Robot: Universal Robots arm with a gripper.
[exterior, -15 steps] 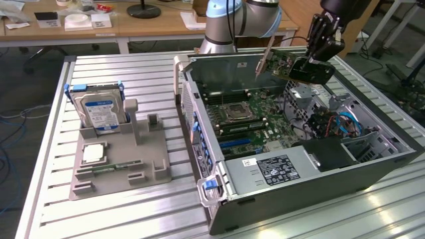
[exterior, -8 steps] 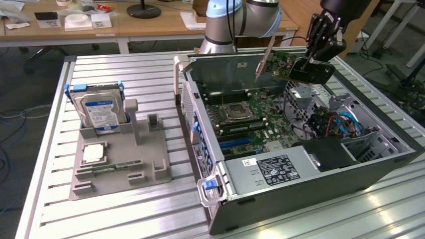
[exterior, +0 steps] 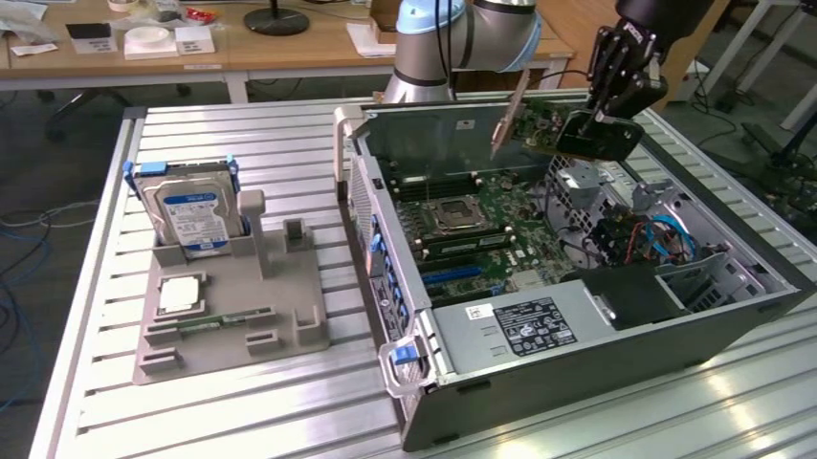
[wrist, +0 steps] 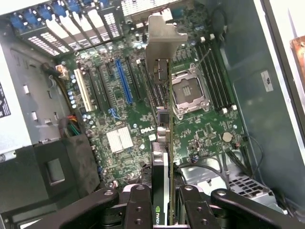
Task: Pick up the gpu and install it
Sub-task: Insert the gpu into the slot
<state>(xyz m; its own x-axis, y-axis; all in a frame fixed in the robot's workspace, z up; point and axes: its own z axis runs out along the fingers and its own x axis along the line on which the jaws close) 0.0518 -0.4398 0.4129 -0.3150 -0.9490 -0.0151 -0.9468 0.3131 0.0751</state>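
Pincer clamped on gpu, edge-on above mobo w/ case open. Risk: any tilt could miss blue slot, jam bracket.

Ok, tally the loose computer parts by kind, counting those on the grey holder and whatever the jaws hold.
hard drive: 1
silver square chip: 1
memory stick: 1
gpu: 1
Total: 4

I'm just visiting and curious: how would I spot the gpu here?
Find the open computer case on the slatted metal table. Over its far end the gripper holds the gpu aloft. Unlike the blue-labelled hard drive nearby, it is a thin card with a metal end bracket.
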